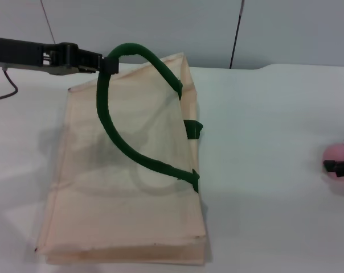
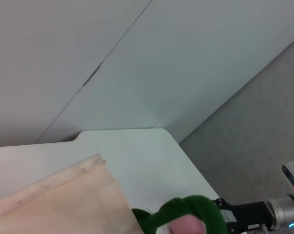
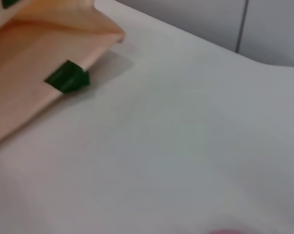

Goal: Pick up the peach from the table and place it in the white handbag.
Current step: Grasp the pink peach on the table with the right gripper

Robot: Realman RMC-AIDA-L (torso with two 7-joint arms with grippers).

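The white handbag (image 1: 126, 187) lies flat on the table, its mouth toward the right. My left gripper (image 1: 106, 62) reaches in from the far left and is shut on one green handle (image 1: 118, 133), holding its loop up above the bag. At the right edge of the head view sits the pink peach (image 1: 334, 154), with my right gripper (image 1: 343, 154) open around it, one black finger on each side. The left wrist view shows the handle (image 2: 186, 212), a bit of the peach (image 2: 187, 226) and a bag corner (image 2: 64, 195). The right wrist view shows the bag's edge (image 3: 35, 53).
White table (image 1: 263, 125) stretches between the bag and the peach. The second handle's green end (image 1: 192, 128) (image 3: 67, 78) sticks out at the bag's right edge. A grey wall rises behind the table, and a cable (image 1: 7, 85) hangs at the far left.
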